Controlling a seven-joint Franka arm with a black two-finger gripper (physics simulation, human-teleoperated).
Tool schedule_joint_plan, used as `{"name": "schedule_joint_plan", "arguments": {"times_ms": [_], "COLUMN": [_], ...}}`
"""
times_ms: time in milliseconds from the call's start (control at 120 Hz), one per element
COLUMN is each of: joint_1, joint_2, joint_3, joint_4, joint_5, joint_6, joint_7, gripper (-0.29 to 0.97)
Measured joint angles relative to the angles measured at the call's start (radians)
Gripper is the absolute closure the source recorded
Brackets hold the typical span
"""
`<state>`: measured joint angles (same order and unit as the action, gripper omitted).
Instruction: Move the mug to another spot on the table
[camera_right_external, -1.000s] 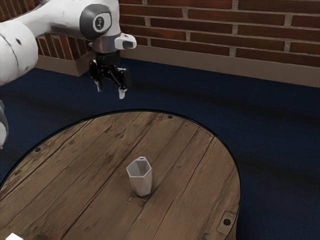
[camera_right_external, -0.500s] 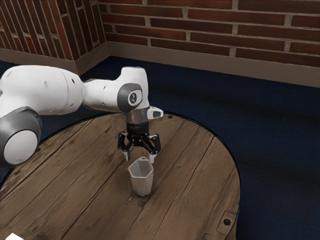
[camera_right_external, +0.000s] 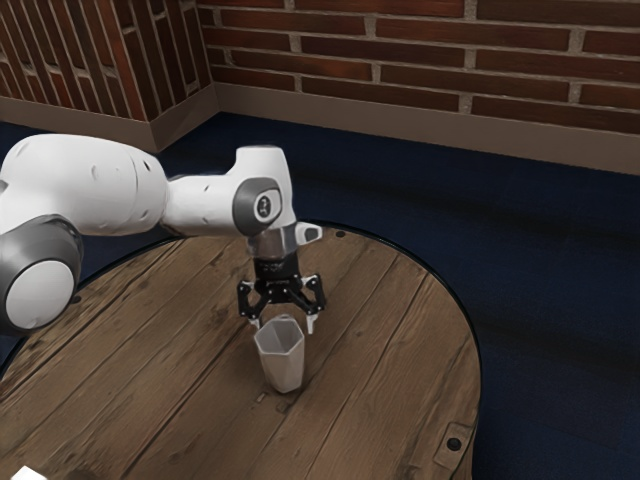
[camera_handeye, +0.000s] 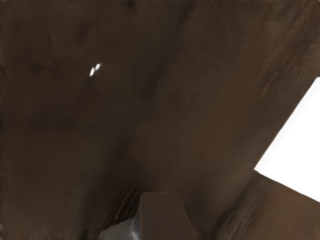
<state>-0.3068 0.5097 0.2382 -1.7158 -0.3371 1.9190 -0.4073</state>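
Pre-grasp over the mug; we judge the whole move is yet to do.
Our fingers (camera_right_external: 282, 322) are spread wide at rim height, one on each side of the grey mug (camera_right_external: 280, 358), gripping nothing. The mug stands upright near the middle of the round wooden tabletop (camera_right_external: 400, 330), just under the hand. Left to do: close, lift, carry, and set down elsewhere.

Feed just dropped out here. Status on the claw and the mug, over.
Claw open, down at the mug's rim. Mug upright on the wooden table, not gripped. Nothing between claw and mug.
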Motion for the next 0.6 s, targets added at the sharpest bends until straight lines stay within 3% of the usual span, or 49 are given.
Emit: {"name": "schedule_joint_plan", "arguments": {"times_ms": [258,542,600], "joint_1": [0.0,0.0,-0.001], "joint_2": [-0.001,-0.049,-0.099], "joint_3": [0.002,0.018,0.04], "joint_4": [-0.003,-0.003,-0.059], "joint_5": [-0.017,-0.005,0.004], "joint_6": [0.004,-0.019,-0.025], "joint_7": [-0.06,-0.105,-0.113], "gripper": [0.52,0.65,0.65]}}
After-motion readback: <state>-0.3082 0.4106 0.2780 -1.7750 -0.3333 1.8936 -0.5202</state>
